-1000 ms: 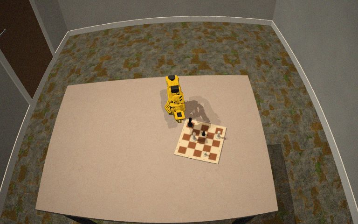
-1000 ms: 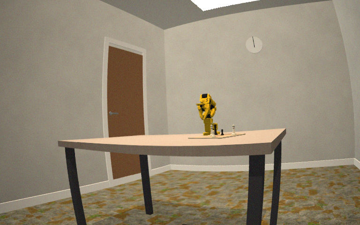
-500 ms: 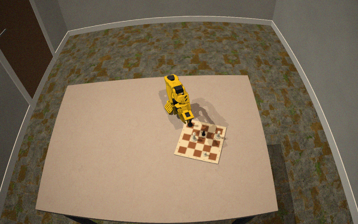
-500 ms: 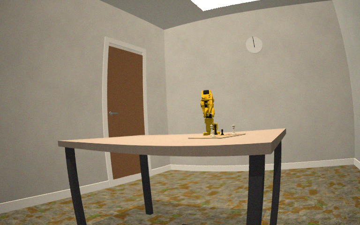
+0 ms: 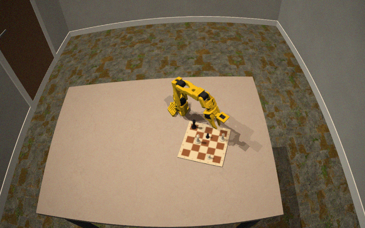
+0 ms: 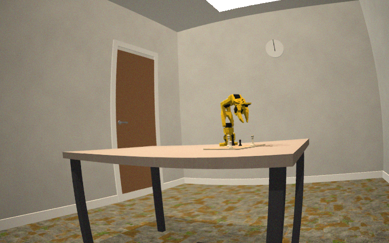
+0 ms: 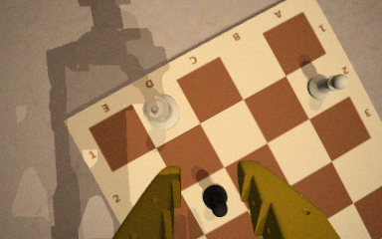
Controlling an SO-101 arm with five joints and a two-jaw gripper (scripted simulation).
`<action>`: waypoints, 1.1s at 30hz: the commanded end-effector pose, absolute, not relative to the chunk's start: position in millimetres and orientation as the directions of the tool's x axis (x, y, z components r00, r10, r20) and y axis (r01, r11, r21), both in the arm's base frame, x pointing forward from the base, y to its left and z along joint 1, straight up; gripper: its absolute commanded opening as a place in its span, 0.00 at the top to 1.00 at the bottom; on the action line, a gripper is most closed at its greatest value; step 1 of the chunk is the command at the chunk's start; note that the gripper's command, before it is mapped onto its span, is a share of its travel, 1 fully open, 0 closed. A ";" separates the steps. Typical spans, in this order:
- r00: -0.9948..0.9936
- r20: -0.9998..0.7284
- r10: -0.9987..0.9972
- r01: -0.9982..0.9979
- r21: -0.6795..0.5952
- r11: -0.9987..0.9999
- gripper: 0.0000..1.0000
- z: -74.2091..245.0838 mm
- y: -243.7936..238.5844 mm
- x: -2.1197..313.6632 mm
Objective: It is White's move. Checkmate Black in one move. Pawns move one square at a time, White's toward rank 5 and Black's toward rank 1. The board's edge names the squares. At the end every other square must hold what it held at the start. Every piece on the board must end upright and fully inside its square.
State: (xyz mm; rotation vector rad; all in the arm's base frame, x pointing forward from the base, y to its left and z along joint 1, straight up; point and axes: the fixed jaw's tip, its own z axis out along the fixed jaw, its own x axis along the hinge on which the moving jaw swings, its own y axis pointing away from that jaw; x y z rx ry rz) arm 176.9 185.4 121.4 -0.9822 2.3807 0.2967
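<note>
You have one chessboard (image 5: 185, 155) on one table (image 5: 107, 150), carrying five chess pieces: two black, a tall one (image 5: 193, 124) and a pawn (image 5: 207, 136), and three white (image 5: 197, 139) (image 5: 222, 137) (image 5: 209, 156). One yellow arm (image 5: 192, 90) stands beside it.

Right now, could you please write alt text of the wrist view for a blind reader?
Two yellow gripper fingers, slightly apart and holding nothing, hang above a small black piece on the chessboard. Two white pieces stand farther off, one near the D label, one near the opposite edge.
</note>
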 end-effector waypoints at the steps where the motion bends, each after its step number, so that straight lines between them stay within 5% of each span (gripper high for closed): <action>1: -0.567 -0.526 -0.634 -0.746 0.002 0.665 0.88 114.6 214.9 179.9; 33: -0.550 -0.526 -0.649 -0.764 0.003 0.645 0.88 100.9 220.7 174.6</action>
